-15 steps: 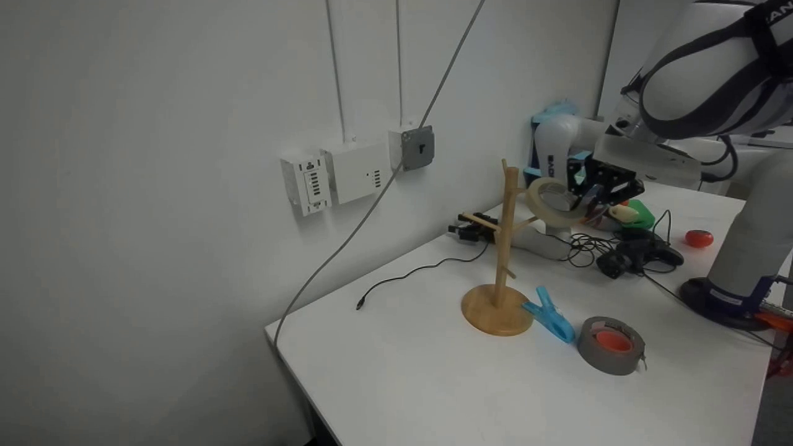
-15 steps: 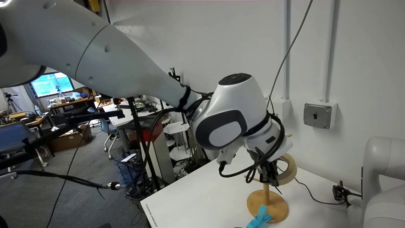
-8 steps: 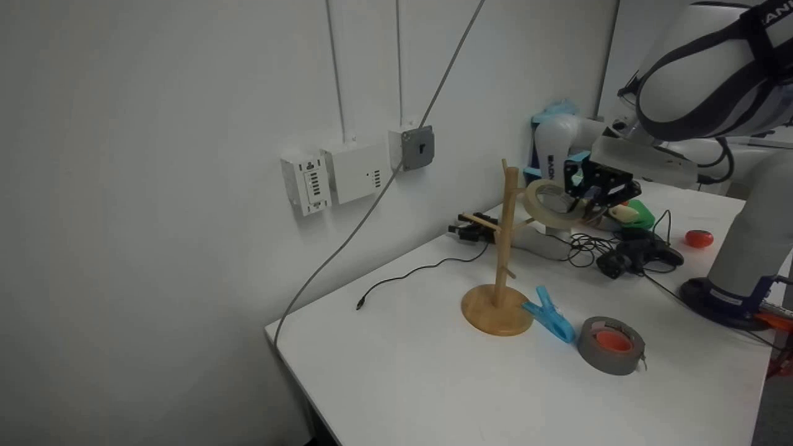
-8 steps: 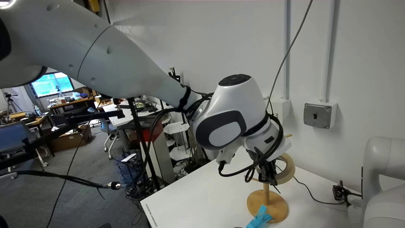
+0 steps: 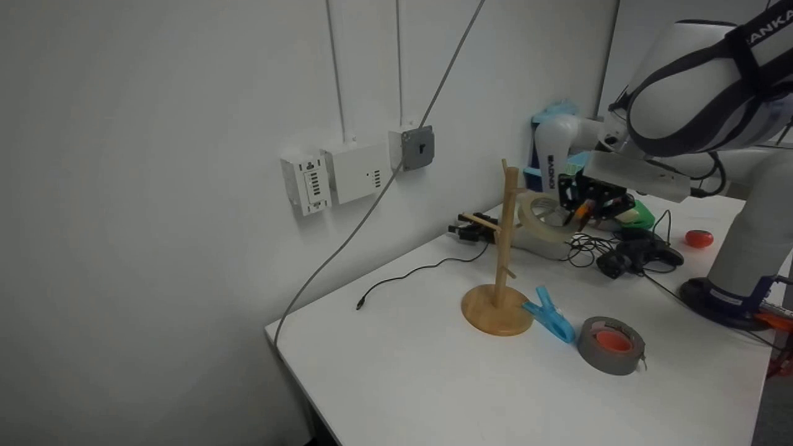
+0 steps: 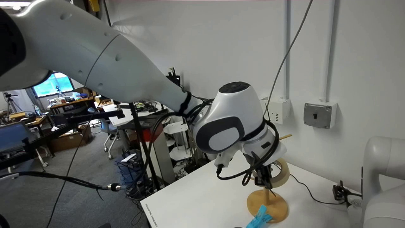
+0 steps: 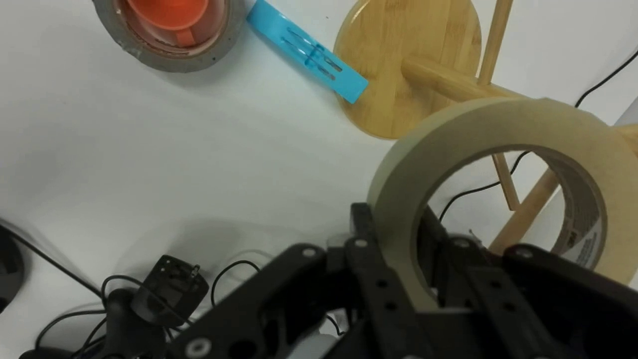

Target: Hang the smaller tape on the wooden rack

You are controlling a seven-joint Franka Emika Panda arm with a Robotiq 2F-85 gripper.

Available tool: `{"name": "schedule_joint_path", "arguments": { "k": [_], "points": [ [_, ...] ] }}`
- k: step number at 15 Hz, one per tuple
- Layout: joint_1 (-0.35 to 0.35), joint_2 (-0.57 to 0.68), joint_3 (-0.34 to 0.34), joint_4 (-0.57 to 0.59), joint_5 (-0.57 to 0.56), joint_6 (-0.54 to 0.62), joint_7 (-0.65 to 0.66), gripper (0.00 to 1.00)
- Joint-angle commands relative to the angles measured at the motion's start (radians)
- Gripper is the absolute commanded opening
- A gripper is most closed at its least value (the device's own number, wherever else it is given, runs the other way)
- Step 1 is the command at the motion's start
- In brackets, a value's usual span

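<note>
Currently my gripper [image 7: 396, 227] is clamped on the cream masking-tape roll [image 7: 478, 129], one finger [image 7: 431, 234] inside the ring, and the roll is held above the white table [image 5: 427, 378] beside the upper part of the wooden peg rack [image 5: 503, 248]. That puts me, I judge, at the hanging step: next I need to open my gripper and let go. Whether any peg passes through the hole, I can't tell. Counting outward: one rack, its pegs partly hidden; one blue clothespin [image 5: 554, 321] at its base; one grey duct-tape roll [image 5: 606, 360] near that, making two rolls; one Kinova arm [image 5: 551, 145] beyond.
</note>
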Motion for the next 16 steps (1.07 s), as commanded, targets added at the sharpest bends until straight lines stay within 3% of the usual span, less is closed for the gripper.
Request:
{"name": "schedule_joint_path", "arguments": {
  "k": [1, 2, 8, 16],
  "points": [
    [0.008, 0.017, -0.013, 0.024, 0.004, -0.005, 0.020, 0.50],
    [0.008, 0.018, -0.014, 0.024, 0.003, -0.004, 0.021, 0.53],
    [0.007, 0.022, -0.024, 0.027, 0.002, -0.005, 0.033, 0.98],
    [0.016, -0.014, -0.048, 0.014, -0.043, -0.030, 0.035, 1.00]
  ]
}}
